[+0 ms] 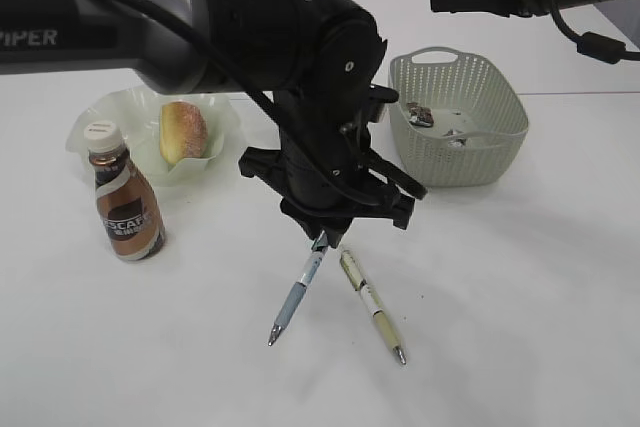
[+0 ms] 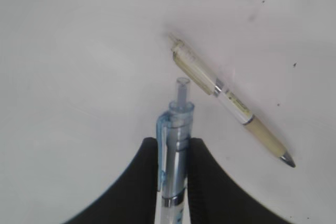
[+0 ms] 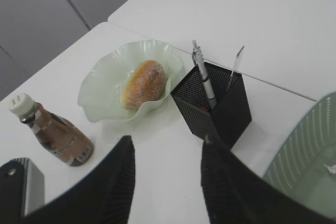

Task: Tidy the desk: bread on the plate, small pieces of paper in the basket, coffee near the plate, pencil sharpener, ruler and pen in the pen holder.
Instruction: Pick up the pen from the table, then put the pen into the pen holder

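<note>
Exterior: on the smooth white counter [image 1: 520, 277], the left hand [image 1: 322, 239] pinches a translucent blue pen [image 1: 297, 292]; a cream pen [image 1: 371, 305] lies beside.

Left wrist: ribbed black pads [image 2: 202, 182] clamp its barrel.

Right wrist: the right hand [image 3: 167, 174] gapes empty facing a mesh pen holder [image 3: 215, 106].

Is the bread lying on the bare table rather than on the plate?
No: in the right wrist view the bread rests inside the pale green plate, beside the black pen holder.
</note>
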### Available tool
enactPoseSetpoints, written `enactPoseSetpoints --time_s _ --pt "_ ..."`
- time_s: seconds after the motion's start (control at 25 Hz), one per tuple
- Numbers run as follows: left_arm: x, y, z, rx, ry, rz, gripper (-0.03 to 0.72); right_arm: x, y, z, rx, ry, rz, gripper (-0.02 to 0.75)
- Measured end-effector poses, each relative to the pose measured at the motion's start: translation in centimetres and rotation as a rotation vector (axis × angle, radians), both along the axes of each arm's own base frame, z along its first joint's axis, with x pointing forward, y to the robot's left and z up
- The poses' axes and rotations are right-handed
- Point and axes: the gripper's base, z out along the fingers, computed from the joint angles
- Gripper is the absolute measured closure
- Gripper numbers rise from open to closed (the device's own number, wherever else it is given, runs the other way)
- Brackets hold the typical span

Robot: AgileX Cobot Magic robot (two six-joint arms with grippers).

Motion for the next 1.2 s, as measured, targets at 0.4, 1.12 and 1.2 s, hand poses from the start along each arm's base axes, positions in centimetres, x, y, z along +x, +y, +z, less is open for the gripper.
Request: enactPoseSetpoints --time_s 0.4,1.12,1.2 --pt "-0.3 0.9 4.2 -0.057 -0.075 -0.014 0.591 0.0 0.0 0.0 0.0 0.0 -0.002 0.426" --pt "-0.5 7.3 19.0 -0.348 -0.481 -0.072 0.591 0.0 0.0 0.0 0.0 0.0 -0.002 0.426" --pt "-0.4 7.8 20.2 -0.374 -0.551 -0.089 0.591 0.0 0.0 0.0 0.0 0.0 -0.002 0.426"
